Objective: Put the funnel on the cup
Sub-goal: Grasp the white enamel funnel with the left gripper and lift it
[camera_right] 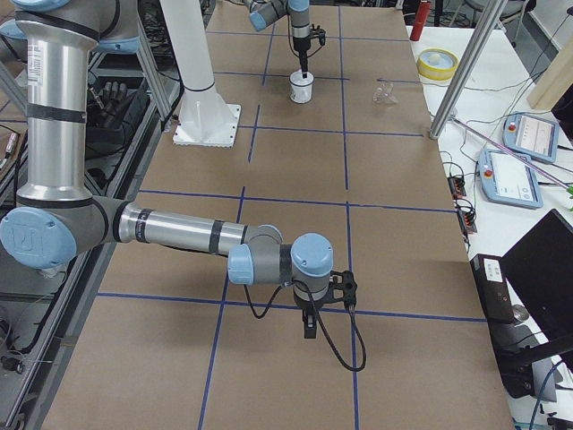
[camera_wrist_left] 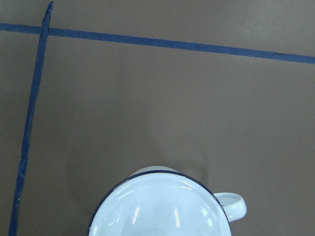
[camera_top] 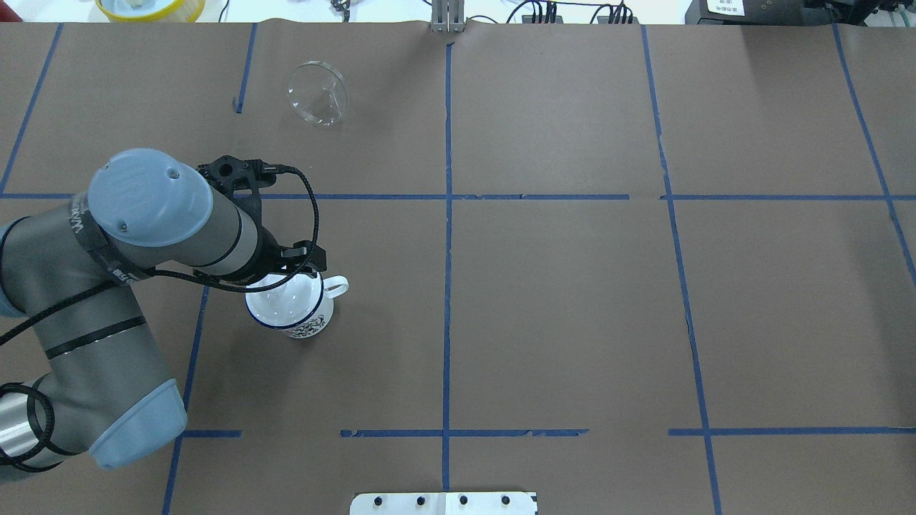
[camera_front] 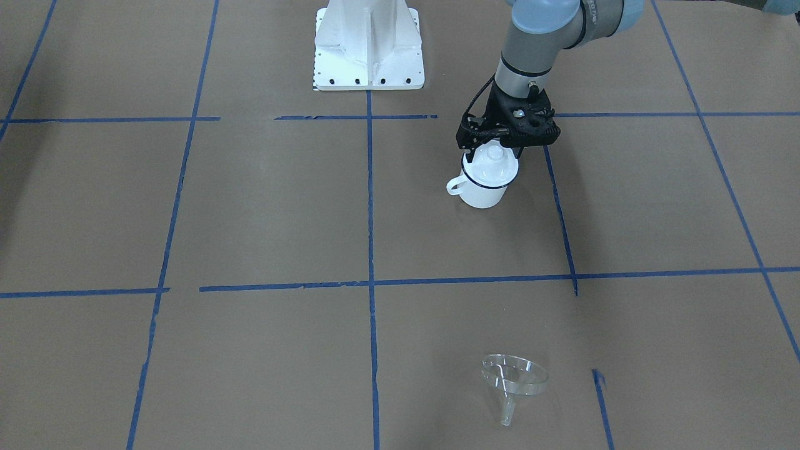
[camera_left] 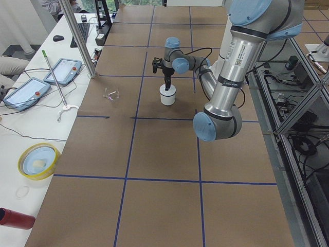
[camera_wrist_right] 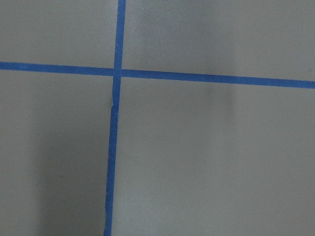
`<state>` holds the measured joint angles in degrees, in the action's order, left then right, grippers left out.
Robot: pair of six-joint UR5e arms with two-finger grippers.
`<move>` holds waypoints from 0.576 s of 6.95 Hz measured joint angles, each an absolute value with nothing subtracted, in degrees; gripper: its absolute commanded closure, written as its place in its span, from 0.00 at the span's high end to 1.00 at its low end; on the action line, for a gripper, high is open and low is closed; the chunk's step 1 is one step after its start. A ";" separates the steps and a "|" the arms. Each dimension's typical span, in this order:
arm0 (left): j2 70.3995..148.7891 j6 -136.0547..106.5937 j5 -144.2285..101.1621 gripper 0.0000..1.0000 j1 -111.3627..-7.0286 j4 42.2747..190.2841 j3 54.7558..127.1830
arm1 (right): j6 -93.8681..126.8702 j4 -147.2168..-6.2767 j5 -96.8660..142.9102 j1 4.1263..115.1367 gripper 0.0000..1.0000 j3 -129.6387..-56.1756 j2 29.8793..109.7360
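Observation:
The cup [camera_front: 484, 192] is a white enamel mug with a dark blue rim. It stands on the table's left half with a round white knobbed lid [camera_front: 495, 167] on it. My left gripper [camera_front: 493, 155] hangs straight down over the lid and looks open, with its jaws either side of the knob. The left wrist view shows the lid [camera_wrist_left: 162, 209] and the mug's handle [camera_wrist_left: 234, 203] from above. The clear funnel [camera_front: 514, 375] lies on its side near the far edge, well away from the cup [camera_top: 300, 322]; it also shows in the overhead view [camera_top: 318, 93]. My right gripper [camera_right: 309, 327] points down near the table, and it is open.
Blue tape lines [camera_top: 448, 214] divide the brown table. The white robot base [camera_front: 369, 62] is at the near edge. Beyond the far edge, a side table holds a yellow bowl [camera_left: 37, 159], a red can [camera_left: 13, 218] and tablets [camera_left: 62, 71]. A metal post [camera_left: 77, 36] stands there.

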<state>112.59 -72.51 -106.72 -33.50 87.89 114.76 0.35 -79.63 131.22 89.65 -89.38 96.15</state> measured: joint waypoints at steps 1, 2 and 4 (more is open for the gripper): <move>112.59 -72.51 -106.71 0.94 -33.46 87.84 114.85 | 0.35 -79.63 131.22 89.65 1.00 -89.38 96.15; 112.59 -72.51 -106.70 0.90 -33.43 87.75 114.94 | 0.35 -79.63 131.22 89.65 1.00 -89.38 96.15; 112.23 -72.51 -106.76 0.87 -33.24 87.62 115.27 | 0.35 -79.63 131.22 89.65 1.00 -89.39 96.15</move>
<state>112.23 -72.51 -106.76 -33.24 87.62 115.27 0.35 -79.63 131.22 89.65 -89.39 96.15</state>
